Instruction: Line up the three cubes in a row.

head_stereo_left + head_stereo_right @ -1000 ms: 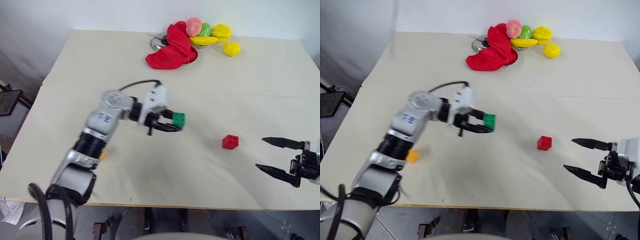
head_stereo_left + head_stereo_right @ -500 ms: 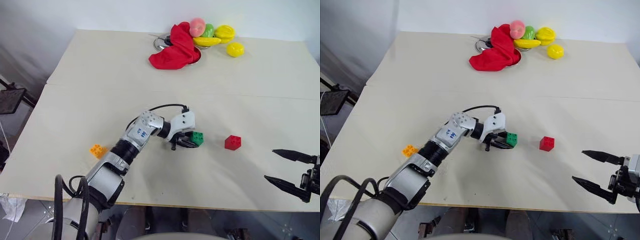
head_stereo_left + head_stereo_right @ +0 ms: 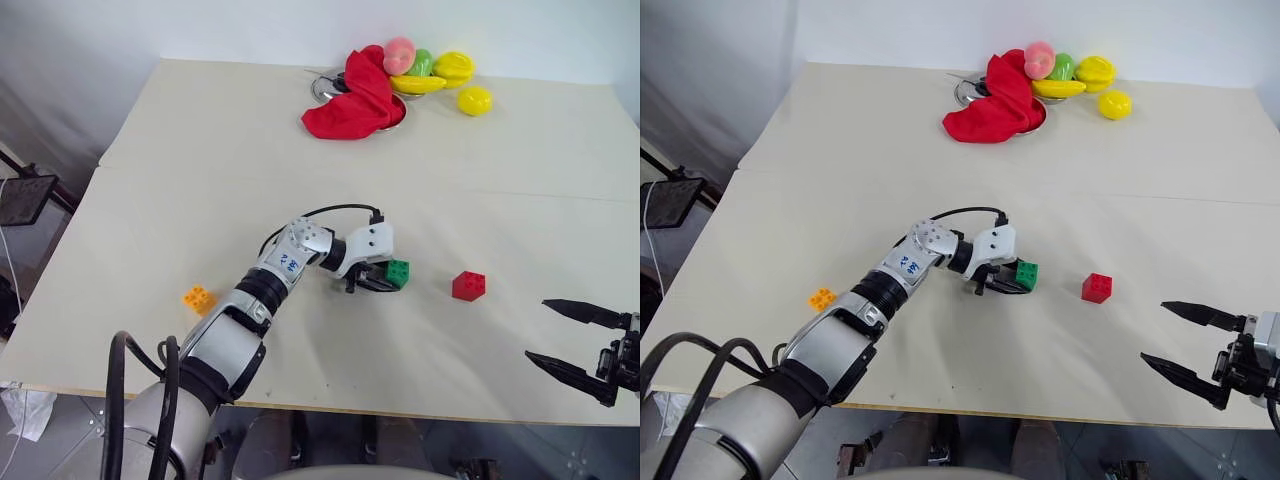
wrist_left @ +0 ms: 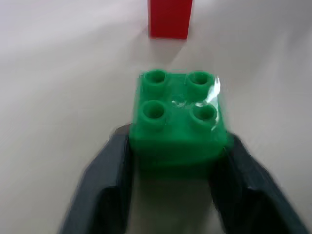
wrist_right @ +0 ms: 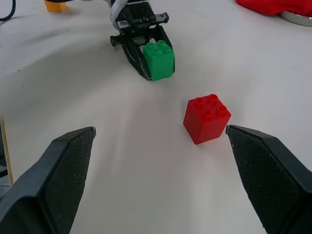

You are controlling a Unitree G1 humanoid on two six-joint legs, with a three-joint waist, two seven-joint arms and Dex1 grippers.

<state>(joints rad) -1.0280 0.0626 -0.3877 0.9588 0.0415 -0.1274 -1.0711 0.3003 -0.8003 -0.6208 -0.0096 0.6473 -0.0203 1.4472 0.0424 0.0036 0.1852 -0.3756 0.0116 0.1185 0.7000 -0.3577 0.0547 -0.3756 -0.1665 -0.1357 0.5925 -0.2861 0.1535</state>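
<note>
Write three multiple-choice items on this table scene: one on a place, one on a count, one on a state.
1. Where is the green studded plastic brick?
A. inside the metal bowl
B. on the table between the left pincer's fingers
C. stacked on the red brick

2. How many studded bricks are on the table?
A. two
B. three
C. five

3. How does the right pincer stand?
A. open, holding nothing
B. shut on the red brick
C. shut on a fruit

Key: 1 B, its fingers flank it. 2 B, green, red studded plastic brick, orange studded plastic brick. 3 A, fingers spread apart.
</note>
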